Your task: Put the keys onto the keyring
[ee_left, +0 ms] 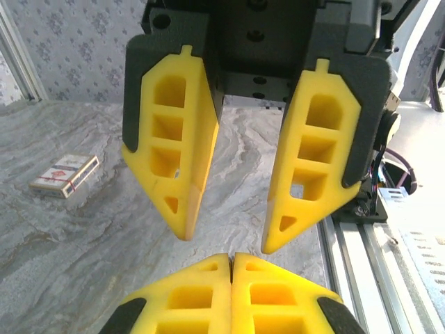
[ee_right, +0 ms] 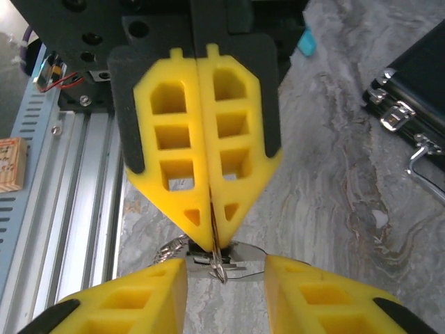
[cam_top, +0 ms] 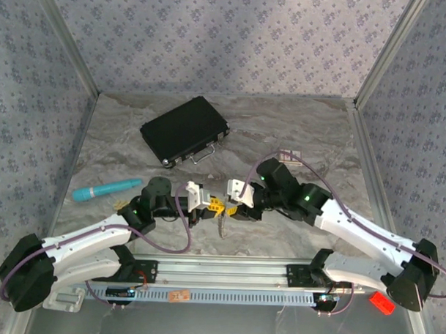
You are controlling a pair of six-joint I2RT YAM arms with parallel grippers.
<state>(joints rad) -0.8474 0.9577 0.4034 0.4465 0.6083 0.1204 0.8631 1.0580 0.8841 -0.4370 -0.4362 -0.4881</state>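
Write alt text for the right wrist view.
The left gripper, shut on a metal keyring, faces the camera over a grey marbled table. The right gripper, open, frames the bottom edge; a black case sits at right.

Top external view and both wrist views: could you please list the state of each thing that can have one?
left gripper: jaws shut on the keyring.
right gripper: jaws open, holding nothing.
keyring: pinched at the left gripper's tips.
black case: lid shut, lying flat.
card box: lying flat.
teal tube: lying on its side.
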